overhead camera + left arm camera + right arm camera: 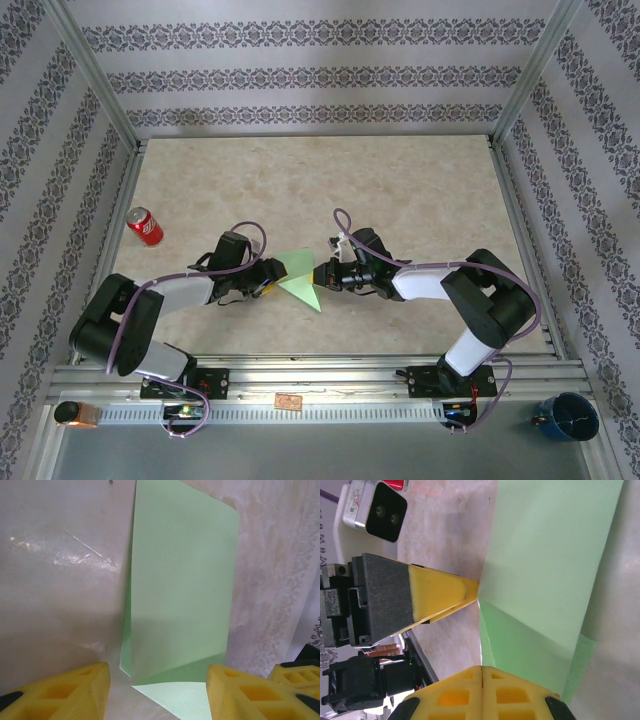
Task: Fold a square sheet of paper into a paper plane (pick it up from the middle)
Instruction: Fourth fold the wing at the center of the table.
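Paper (180, 580) found just ahead of left tool (156, 680), long axis pointing away; jaws half open, nothing gripped. Right tool (482, 672) shut at paper's edge; pinch unconfirmed.

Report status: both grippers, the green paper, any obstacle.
Left gripper open, at green paper sheet edge. Right gripper shut at its other edge. Sheet partly folded, flap raised. Red soda can well aside.
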